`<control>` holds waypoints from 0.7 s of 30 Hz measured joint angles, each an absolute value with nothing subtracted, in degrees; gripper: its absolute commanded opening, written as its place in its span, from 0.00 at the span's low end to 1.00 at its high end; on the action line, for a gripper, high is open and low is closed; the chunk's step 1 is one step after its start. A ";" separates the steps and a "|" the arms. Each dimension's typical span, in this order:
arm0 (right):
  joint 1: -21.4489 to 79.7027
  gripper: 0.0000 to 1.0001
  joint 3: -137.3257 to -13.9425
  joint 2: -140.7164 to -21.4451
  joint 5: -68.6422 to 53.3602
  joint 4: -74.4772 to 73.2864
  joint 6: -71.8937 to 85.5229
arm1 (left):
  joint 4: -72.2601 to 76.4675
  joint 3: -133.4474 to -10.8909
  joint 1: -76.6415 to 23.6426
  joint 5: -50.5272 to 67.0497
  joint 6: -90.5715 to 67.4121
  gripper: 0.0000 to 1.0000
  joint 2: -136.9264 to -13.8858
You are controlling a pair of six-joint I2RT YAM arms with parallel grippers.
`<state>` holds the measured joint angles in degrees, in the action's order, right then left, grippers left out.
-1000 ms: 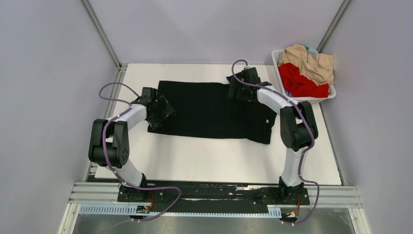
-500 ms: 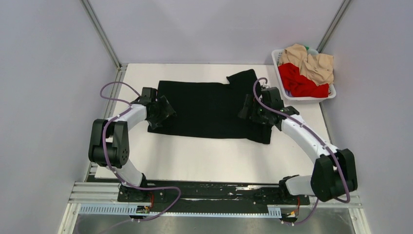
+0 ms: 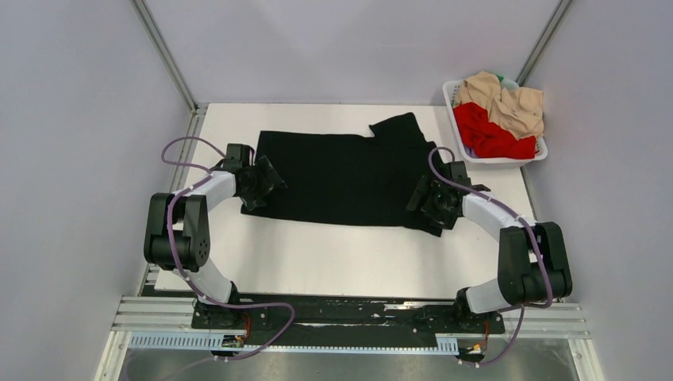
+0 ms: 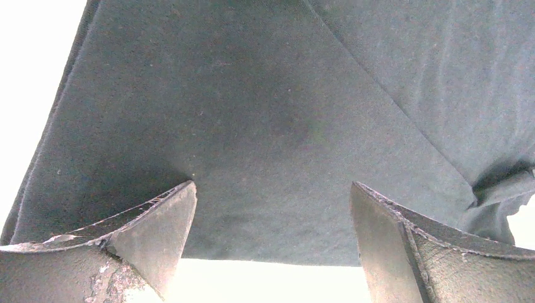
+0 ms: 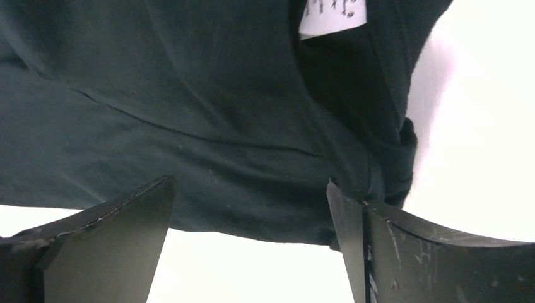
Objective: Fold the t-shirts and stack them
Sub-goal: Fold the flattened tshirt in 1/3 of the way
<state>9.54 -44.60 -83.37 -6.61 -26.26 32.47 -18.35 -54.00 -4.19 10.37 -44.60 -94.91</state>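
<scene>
The black t-shirt (image 3: 341, 175) lies spread flat on the white table, one sleeve sticking out at the far right. My left gripper (image 3: 255, 190) is open at the shirt's near left corner; the left wrist view shows the cloth (image 4: 252, 113) just past its spread fingers (image 4: 158, 221). My right gripper (image 3: 431, 208) is open at the near right corner, by the collar. The right wrist view shows the black cloth (image 5: 189, 95), its white tag (image 5: 334, 16) and the hem just beyond the fingers (image 5: 353, 227). The red (image 3: 488, 131) and beige (image 3: 504, 99) t-shirts lie in the basket.
A white plastic basket (image 3: 540, 152) stands at the table's far right corner. Bare white table (image 3: 341, 262) runs in front of the shirt. Grey walls close in on the left, the right and the back.
My right arm swung back from the far right sleeve to the shirt's near right corner, leaving the sleeve lying flat. My left gripper stayed put at the left corner.
</scene>
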 measured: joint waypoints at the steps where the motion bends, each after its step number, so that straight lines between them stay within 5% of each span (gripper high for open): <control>1: 8.23 1.00 -44.12 -83.66 -7.22 -25.71 33.12 | -18.11 -53.93 -3.84 10.92 -44.62 1.00 -95.00; 21: -7.94 1.00 -40.51 -77.95 -5.69 -28.97 34.79 | -22.15 -54.48 -3.29 3.97 -45.60 1.00 -93.89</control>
